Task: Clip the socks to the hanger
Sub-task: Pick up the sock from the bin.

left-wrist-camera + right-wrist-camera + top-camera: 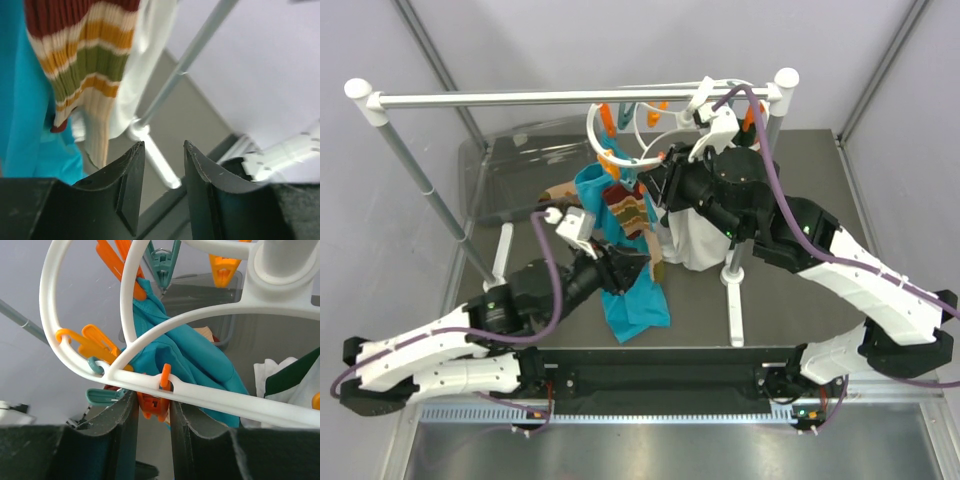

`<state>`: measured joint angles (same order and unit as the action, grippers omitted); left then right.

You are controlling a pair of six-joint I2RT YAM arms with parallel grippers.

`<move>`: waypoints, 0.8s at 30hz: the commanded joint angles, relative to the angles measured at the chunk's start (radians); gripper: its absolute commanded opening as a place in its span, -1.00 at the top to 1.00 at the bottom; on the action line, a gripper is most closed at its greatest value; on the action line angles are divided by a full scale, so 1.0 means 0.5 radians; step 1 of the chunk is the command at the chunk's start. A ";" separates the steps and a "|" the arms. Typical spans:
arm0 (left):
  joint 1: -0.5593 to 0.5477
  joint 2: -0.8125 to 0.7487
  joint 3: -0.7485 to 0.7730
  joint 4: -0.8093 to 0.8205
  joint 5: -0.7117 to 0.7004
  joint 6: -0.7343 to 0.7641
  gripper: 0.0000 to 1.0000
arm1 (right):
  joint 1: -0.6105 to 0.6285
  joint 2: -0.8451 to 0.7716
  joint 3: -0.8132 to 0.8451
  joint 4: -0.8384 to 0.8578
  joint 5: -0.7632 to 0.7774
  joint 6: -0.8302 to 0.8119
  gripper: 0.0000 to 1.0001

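A striped sock [628, 210], dark red, tan and green, hangs below the white ring hanger [620, 140] in front of the teal cloth. My right gripper [152, 402] is shut on an orange clip [156, 407] under the hanger's bar [215, 397]; in the top view it [655, 185] sits right beside the sock's top. My left gripper [163, 146] is open with nothing between its fingers, just to the left of the sock's lower part. In the top view it [632, 268] is low against the teal cloth.
The teal cloth [630, 290] hangs from the hanger down to the table. A white cloth [695, 240] hangs to its right. A long white rail [570, 98] on poles crosses above, with a pole foot [732, 275] near the right arm. A clear bin [510, 165] stands back left.
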<state>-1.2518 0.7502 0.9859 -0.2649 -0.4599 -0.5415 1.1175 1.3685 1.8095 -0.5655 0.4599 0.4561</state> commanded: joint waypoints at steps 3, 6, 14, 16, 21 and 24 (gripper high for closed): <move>0.000 0.141 -0.113 0.293 -0.570 0.073 0.10 | 0.026 0.009 0.062 -0.022 0.129 0.140 1.00; 0.055 0.226 -0.107 0.315 -0.651 0.144 0.05 | 0.035 0.000 0.038 -0.004 0.154 0.165 1.00; 0.634 0.362 0.028 0.009 -0.112 0.077 0.04 | 0.038 -0.037 -0.029 0.066 0.123 0.103 1.00; 0.702 0.356 0.038 -0.013 -0.062 0.095 0.03 | 0.038 -0.062 -0.078 0.094 0.139 0.094 1.00; 0.813 0.301 0.074 -0.108 0.170 0.150 -0.04 | 0.038 -0.089 -0.140 0.146 0.142 0.070 1.00; 0.813 0.169 0.026 -0.136 0.394 0.095 -0.05 | 0.041 -0.089 -0.134 0.146 0.166 0.042 1.00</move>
<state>-0.8505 0.9085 0.9745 -0.3172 -0.4088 -0.4900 1.1305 1.3342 1.7477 -0.5159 0.5156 0.4992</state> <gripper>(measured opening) 0.525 0.269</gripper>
